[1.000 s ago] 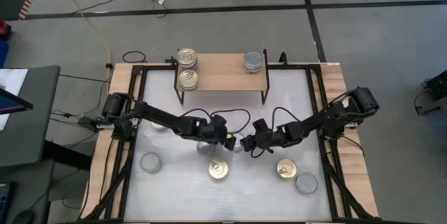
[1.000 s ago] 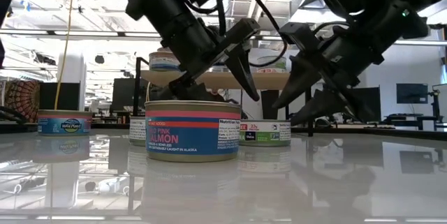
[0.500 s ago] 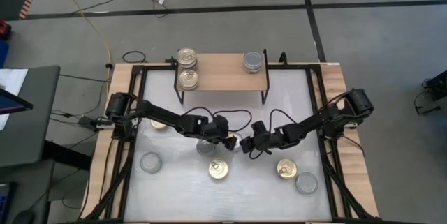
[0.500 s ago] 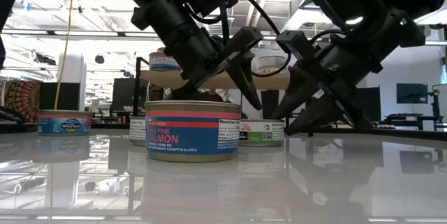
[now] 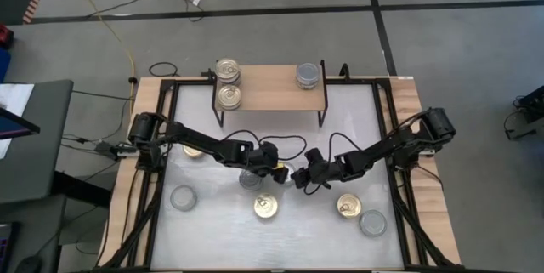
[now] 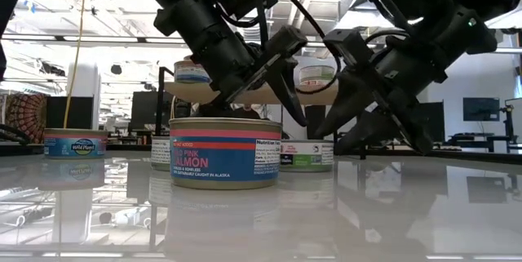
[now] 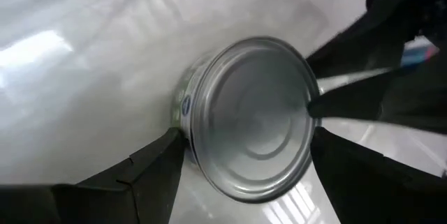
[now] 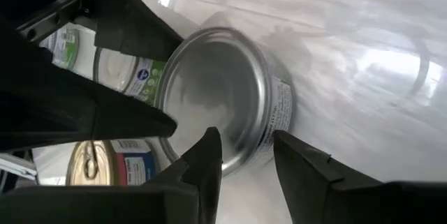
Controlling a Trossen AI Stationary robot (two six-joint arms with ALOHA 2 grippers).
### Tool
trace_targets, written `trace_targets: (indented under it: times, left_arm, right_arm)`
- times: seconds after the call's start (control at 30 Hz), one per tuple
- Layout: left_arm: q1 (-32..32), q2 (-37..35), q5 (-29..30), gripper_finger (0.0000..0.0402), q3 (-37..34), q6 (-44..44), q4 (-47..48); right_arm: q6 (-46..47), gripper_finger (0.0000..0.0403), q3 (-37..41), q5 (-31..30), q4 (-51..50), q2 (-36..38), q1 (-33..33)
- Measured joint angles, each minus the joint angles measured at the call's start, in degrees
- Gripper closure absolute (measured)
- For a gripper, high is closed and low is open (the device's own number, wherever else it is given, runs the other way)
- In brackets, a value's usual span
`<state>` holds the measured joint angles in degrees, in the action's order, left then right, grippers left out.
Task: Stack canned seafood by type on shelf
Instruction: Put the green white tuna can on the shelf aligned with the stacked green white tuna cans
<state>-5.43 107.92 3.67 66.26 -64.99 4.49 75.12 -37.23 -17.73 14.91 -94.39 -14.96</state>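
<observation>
Centre spread left end effector (image 7: 246, 139) astride mid-table silver-lidded can (image 7: 255, 105), then close evenly; right end effector (image 8: 246, 135) grip: cannot tell.

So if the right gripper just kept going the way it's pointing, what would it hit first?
Most likely the silver-lidded can lying just beyond the right gripper, whose fingers point at its near rim. The left gripper straddles the same can from the other side. Depth is uncertain, but nothing else shows in between.
</observation>
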Motion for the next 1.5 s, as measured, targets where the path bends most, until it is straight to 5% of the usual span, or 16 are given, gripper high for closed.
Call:
trace_targets:
  times: [0.3,0.6,1.2,1.5]
  left_arm:
    - [0.1,0.0,-0.4,0.0102,0.0,2.7,-0.9]
    - [0.2,0.0,-0.4,0.0036,0.0,4.1,-1.0]
    - [-2.0,-0.1,-0.6,0.0032,0.0,-12.1,-1.0]
    - [-3.1,-0.1,-0.5,0.0033,0.0,-12.7,-1.6]
  right_arm:
    - [-0.6,0.0249,0.0,1.5,0.6,0.0,-0.1]
    - [0.8,0.0249,0.0,2.1,0.5,0.0,-0.7]
    - [1.0,0.0290,0.0,1.1,-0.9,-0.5,-0.3]
    - [-1.0,0.0296,0.0,0.9,-1.0,-0.5,-0.5]
